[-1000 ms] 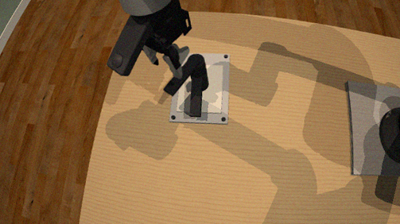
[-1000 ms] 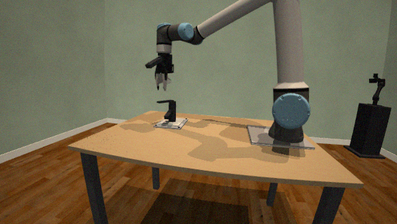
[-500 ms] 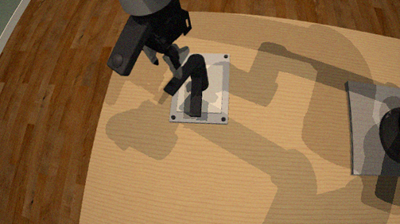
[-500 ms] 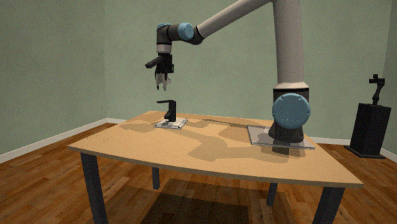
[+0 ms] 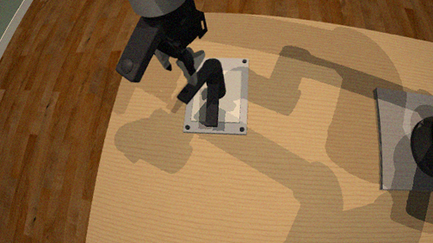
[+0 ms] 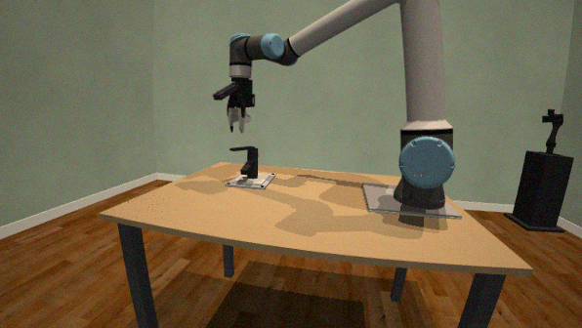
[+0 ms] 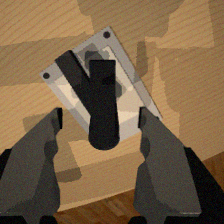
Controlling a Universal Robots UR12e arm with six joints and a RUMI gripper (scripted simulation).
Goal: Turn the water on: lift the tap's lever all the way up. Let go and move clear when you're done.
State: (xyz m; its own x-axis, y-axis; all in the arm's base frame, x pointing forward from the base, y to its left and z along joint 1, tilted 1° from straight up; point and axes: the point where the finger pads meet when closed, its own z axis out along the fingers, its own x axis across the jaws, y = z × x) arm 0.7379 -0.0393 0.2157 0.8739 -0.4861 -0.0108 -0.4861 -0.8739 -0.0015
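The black tap (image 5: pixel 212 91) stands upright on a small grey plate (image 5: pixel 234 104) on the far left part of the table. Its lever (image 5: pixel 191 89) sticks out level from the top of the tap, as the side view shows (image 6: pixel 240 148). My gripper (image 5: pixel 178 67) (image 6: pixel 237 128) hangs in the air well above the lever end, pointing down. Its fingers are open and hold nothing. In the wrist view the tap (image 7: pixel 102 110) shows between and far below the two spread fingers.
The arm's base (image 6: pixel 425 168) sits on a grey plate (image 5: pixel 402 138) at the right side of the wooden table. A black pedestal with a small stand (image 6: pixel 542 195) is on the floor at far right. The table edge lies close behind the tap.
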